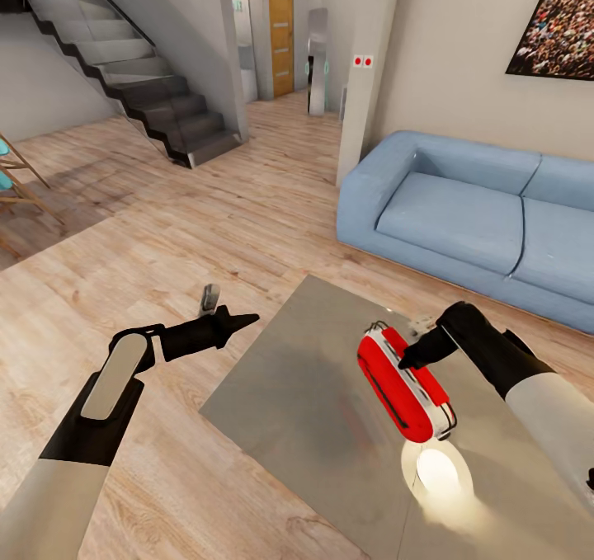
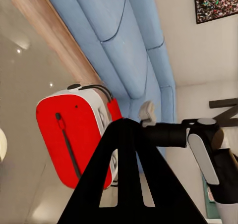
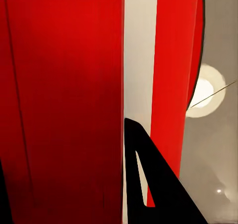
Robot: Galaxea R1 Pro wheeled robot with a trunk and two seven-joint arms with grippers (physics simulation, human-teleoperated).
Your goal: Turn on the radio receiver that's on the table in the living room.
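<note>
- The right claw (image 1: pixel 404 360) is seen with its dark tip against the upper side of the radio (image 1: pixel 404 387); the fingers are apart, with the radio between them.
- In the right wrist view, one black finger (image 3: pixel 148 184) is laid close over the radio's red shell (image 3: pixel 59 105), beside a white stripe; contact seems likely, though the exact touching point cannot be made out.
- The radio is clamped in the right claw.
- The left claw (image 1: pixel 243 321) is held over the floor (image 1: pixel 165 238), just off the surface's near-left edge and well apart from the radio; its fingers are closed to a point and nothing is held.
- In the left wrist view, the left claw (image 2: pixel 128 127) is aimed towards the radio (image 2: pixel 74 135), with the right arm (image 2: pixel 208 154) seen beyond it.
- The radio is shown as a bright red rounded box with white stripes, silver trim and a dark strap; it is held tilted above the surface (image 1: pixel 305 395), towards the right half.
- The dial is not seen, so its light cannot be told.
- A bright round reflection (image 1: pixel 437 473) lies on the glossy surface just in front of the radio.
- A blue sofa (image 1: pixel 462 214) stands beyond the surface, with a crowd picture (image 1: pixel 561 24) on the wall above it.
- Stairs (image 1: pixel 140 82) are seen at the far left.
</note>
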